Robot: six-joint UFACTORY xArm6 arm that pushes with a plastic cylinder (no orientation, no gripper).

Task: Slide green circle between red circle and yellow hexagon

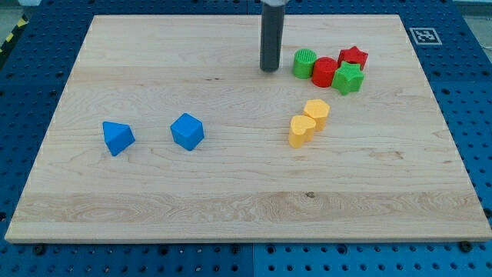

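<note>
The green circle (304,63) stands near the view's top right, touching the red circle (324,72) on its right. The yellow hexagon (317,110) lies below them, with a gap between it and the red circle. My tip (269,69) rests on the board just left of the green circle, a small gap apart.
A red star (353,58) and a green star (348,78) crowd the red circle's right side. A yellow heart (301,131) touches the hexagon's lower left. A blue triangle (118,138) and a blue cube (187,131) lie at the left. The wooden board (231,208) sits on a blue pegboard table.
</note>
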